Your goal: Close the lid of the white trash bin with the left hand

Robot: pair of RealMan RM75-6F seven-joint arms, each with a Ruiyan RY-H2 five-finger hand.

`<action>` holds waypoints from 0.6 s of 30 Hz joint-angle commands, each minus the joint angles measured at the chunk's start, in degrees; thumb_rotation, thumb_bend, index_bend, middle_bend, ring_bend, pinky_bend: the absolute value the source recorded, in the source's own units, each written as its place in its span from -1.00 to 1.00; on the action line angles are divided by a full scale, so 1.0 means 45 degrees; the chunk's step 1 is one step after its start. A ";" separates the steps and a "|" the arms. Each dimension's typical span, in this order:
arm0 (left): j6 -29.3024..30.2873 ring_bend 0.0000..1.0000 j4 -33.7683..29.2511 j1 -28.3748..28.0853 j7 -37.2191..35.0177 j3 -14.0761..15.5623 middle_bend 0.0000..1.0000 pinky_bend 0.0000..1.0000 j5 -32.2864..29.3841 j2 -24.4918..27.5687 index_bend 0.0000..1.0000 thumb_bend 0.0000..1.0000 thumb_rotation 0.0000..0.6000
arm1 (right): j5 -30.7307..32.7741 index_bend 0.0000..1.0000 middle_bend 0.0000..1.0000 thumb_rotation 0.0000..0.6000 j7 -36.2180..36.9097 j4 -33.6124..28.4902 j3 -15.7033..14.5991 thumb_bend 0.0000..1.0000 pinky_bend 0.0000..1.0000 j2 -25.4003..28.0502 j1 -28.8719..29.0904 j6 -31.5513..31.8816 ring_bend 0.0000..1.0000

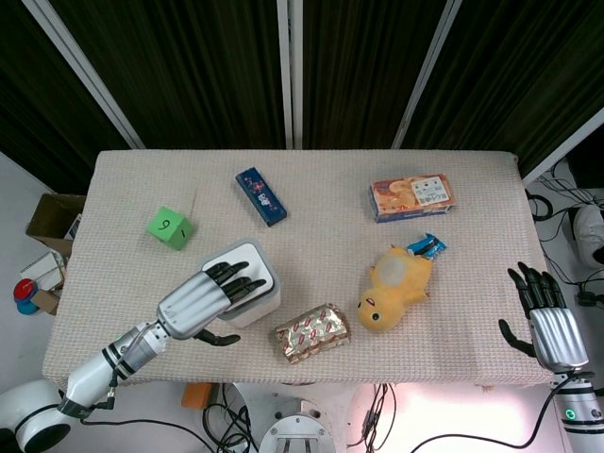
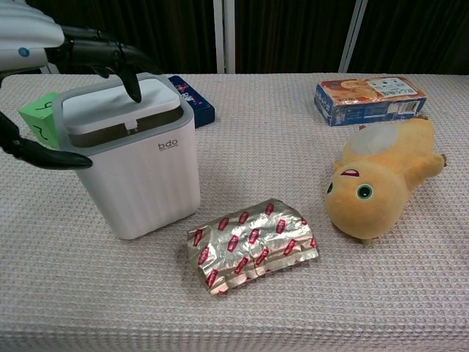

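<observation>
bin: white trash bin (image 2: 135,165) stood left of centre in chest view, lower-left of centre in head view (image 1: 247,288); "bdo" printed on its front wall.
lid: lid (image 2: 121,106) lay tilted in the bin's rim, not quite shut; the front edge was partly hidden by a finger.
left hand: left hand (image 1: 200,304) lay over the lid, fingers side by side, dark fingertips (image 2: 134,89) touching the lid top; thumb beside the bin's left wall; holding nothing.
right hand: right hand (image 1: 545,321) at lower right edge, off the table, fingers apart, empty.
cube: green cube (image 1: 170,227) upper left, marked "9".
others: blue box (image 1: 261,196); orange biscuit box (image 2: 370,100), print unreadable; yellow plush (image 2: 381,177); foil packet (image 2: 253,244).
</observation>
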 commanded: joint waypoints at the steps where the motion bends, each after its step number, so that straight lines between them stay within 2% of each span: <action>1: 0.0064 -0.82 0.0249 0.0063 0.0462 0.0059 -0.48 -0.52 -0.0067 -0.0282 -0.80 -0.60 0.09 | 0.0015 -1.00 -1.00 1.00 0.0011 0.0021 -0.0006 -0.45 -1.00 -0.0002 0.0001 -0.0019 -1.00; 18: -0.0312 -0.82 0.0590 0.0036 0.1865 0.0422 -0.48 -0.52 -0.0429 -0.0728 -0.80 -0.60 0.09 | 0.0009 -1.00 -1.00 1.00 0.0038 0.0056 -0.0019 -0.45 -1.00 0.0001 0.0054 -0.0100 -1.00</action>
